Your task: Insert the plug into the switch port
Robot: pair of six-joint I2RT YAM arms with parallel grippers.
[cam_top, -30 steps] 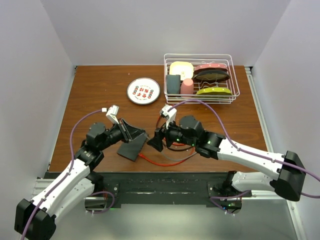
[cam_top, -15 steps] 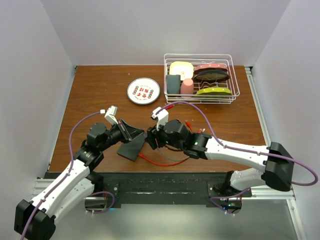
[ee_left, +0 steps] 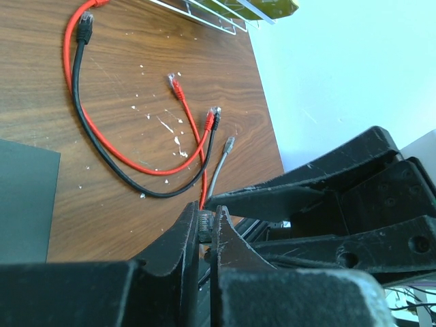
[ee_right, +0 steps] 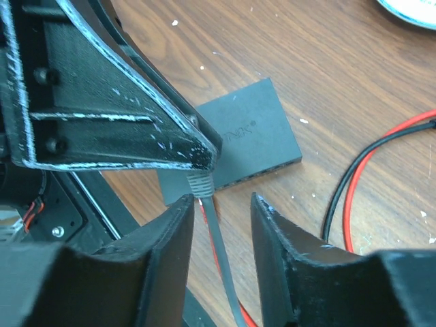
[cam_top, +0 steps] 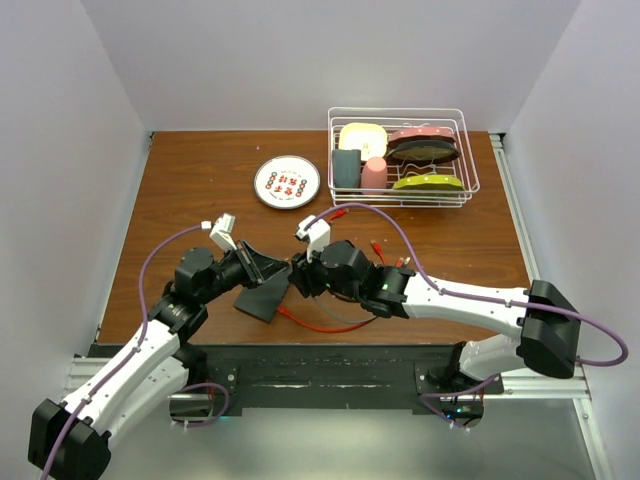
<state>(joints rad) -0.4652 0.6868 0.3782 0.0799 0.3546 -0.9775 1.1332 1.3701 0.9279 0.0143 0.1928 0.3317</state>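
Observation:
The switch (cam_top: 262, 297), a flat dark-grey box, lies on the table below both grippers; the right wrist view shows it (ee_right: 252, 139) with its socket edge facing near-right. My left gripper (cam_top: 285, 270) is shut on the grey plug (ee_left: 204, 221), which pokes out between its tips. In the right wrist view the plug (ee_right: 201, 182) hangs from the left gripper's fingers (ee_right: 136, 116), with its grey cable (ee_right: 221, 245) trailing down. My right gripper (ee_right: 221, 201) is open, with a jaw on each side of the cable just below the plug, not touching it.
A red cable (ee_left: 122, 158), a black cable (ee_left: 102, 146) and the grey cable's other end (ee_left: 229, 144) lie on the wood to the right of the switch. A white plate (cam_top: 287, 181) and a wire dish rack (cam_top: 403, 155) stand at the back.
My right arm has moved left towards the left gripper, and its open jaws now straddle the grey cable under the plug. The left gripper has hardly moved.

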